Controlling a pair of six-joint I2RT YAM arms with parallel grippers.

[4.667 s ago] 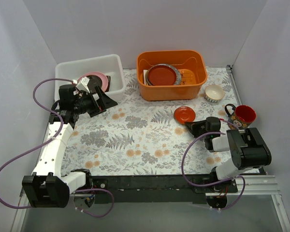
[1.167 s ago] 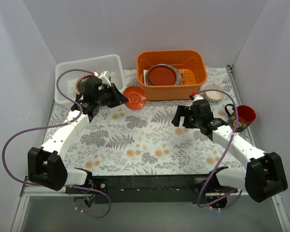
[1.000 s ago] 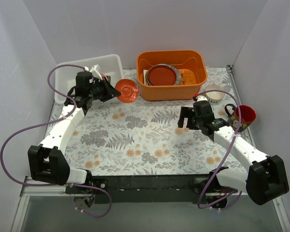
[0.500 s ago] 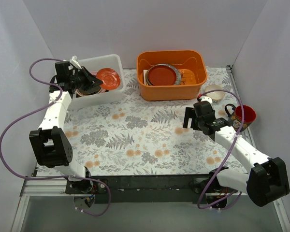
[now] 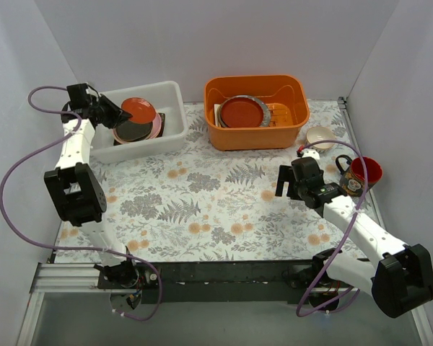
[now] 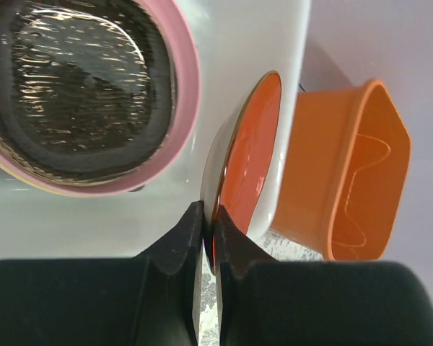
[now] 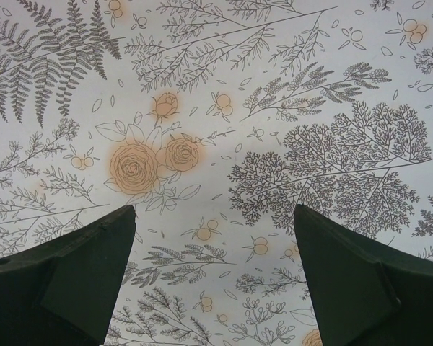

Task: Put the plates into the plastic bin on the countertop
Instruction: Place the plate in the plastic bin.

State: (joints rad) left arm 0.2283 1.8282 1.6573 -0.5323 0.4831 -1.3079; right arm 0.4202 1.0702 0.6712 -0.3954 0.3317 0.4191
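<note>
My left gripper (image 5: 117, 114) is shut on the rim of a small red plate (image 5: 138, 109), which it holds tilted on edge inside the white plastic bin (image 5: 169, 86). In the left wrist view the black fingers (image 6: 180, 238) pinch the red plate (image 6: 249, 162) next to the bin's wall (image 6: 238, 36). A pink plate (image 6: 186, 94) lies in the bin with a glossy black plate (image 6: 79, 86) on top of it. My right gripper (image 5: 281, 181) hangs open over the fern-printed countertop (image 7: 216, 108), with nothing between its jaws (image 7: 215, 216).
An orange tub (image 5: 256, 133) with a red plate and other dishes stands at the back centre, right of the bin. A small cream bowl (image 5: 320, 137) and a red mug (image 5: 366, 171) sit at the right edge.
My left arm has swung left, carrying the red plate from beside the orange tub into the white bin. The right arm has drawn back slightly toward the right, now open.
</note>
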